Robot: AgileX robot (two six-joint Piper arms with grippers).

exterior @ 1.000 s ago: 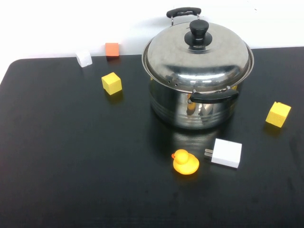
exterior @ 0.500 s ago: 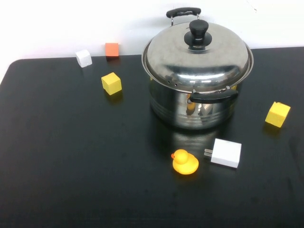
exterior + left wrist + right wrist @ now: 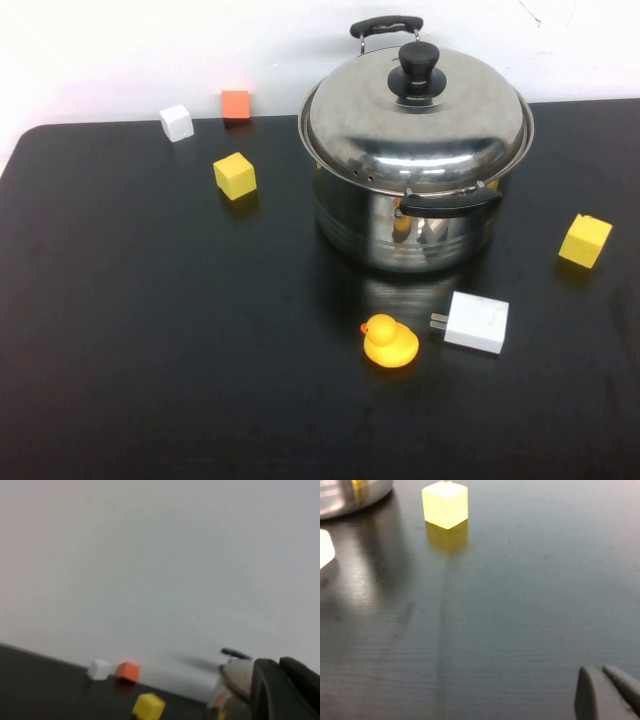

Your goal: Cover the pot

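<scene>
The large steel pot (image 3: 415,228) stands at the back of the black table, right of centre. The domed steel lid (image 3: 440,125) with its black knob (image 3: 415,70) sits on the pot's rim and closes it. Neither gripper shows in the high view. In the left wrist view my left gripper (image 3: 280,664) is shut and empty, raised well to the left of the pot (image 3: 235,676). In the right wrist view my right gripper (image 3: 601,673) is shut and empty, low over the table to the right of the pot (image 3: 350,495).
A yellow rubber duck (image 3: 389,341) and a white charger (image 3: 476,321) lie in front of the pot. A yellow cube (image 3: 585,240) sits at the right. A yellow cube (image 3: 235,175), a white cube (image 3: 177,122) and an orange cube (image 3: 236,104) sit at the back left.
</scene>
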